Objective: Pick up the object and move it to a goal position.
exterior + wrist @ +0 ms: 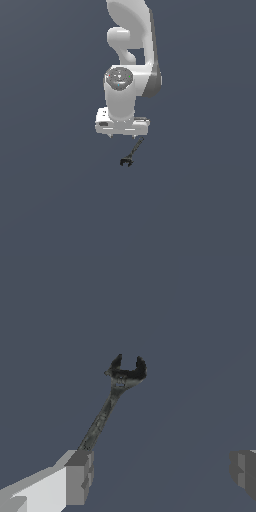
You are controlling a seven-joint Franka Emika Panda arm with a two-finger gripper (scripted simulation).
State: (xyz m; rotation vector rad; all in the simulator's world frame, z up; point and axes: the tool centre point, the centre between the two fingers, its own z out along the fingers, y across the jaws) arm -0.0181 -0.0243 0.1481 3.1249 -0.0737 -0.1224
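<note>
The object (134, 150) is a thin dark-grey stick with a black forked head (126, 162). It lies on the grey ground just below the white arm's hand, slanted towards the exterior view's left. My gripper (123, 136) points straight down over the stick's tail end and is open and empty. In the wrist view the stick (102, 418) runs from its forked head (127, 372) to one grey fingertip (77, 481), which hides its tail. The other fingertip (244, 472) is far from it. I cannot tell whether the finger touches the stick.
The white arm (131, 60) rises behind the gripper towards the top of the exterior view. Plain dark grey ground (60, 200) lies all around. No goal marker shows in either view.
</note>
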